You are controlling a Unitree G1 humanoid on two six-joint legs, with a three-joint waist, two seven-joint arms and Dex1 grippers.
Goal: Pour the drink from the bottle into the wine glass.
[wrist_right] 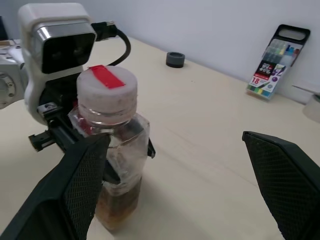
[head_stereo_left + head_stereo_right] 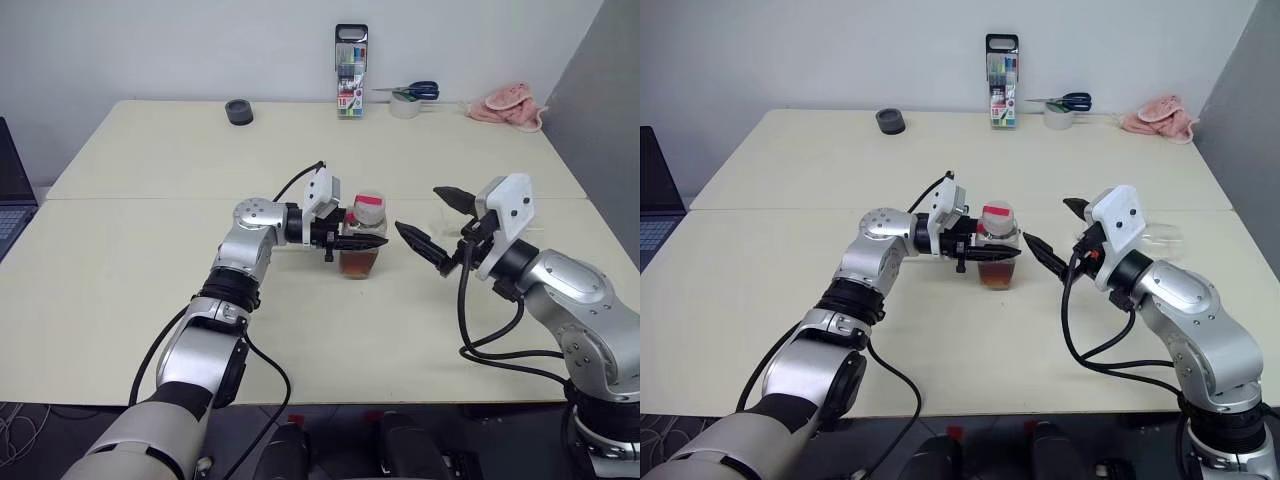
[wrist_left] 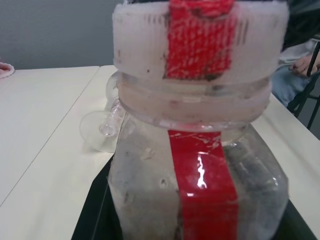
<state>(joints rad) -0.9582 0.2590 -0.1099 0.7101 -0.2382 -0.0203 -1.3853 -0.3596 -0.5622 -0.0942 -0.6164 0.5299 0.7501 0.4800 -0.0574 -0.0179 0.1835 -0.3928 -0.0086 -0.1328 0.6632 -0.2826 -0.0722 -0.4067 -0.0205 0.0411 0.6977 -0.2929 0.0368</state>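
Cream table [image 2: 150, 300], pale wall [image 2: 200, 50] behind

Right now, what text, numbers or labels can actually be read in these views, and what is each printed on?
"18": on the red band of the marker case standing at the table's far edge.
Other print on that case: too small to read.
Bottle: plain red strip on label and cap, no lettering.
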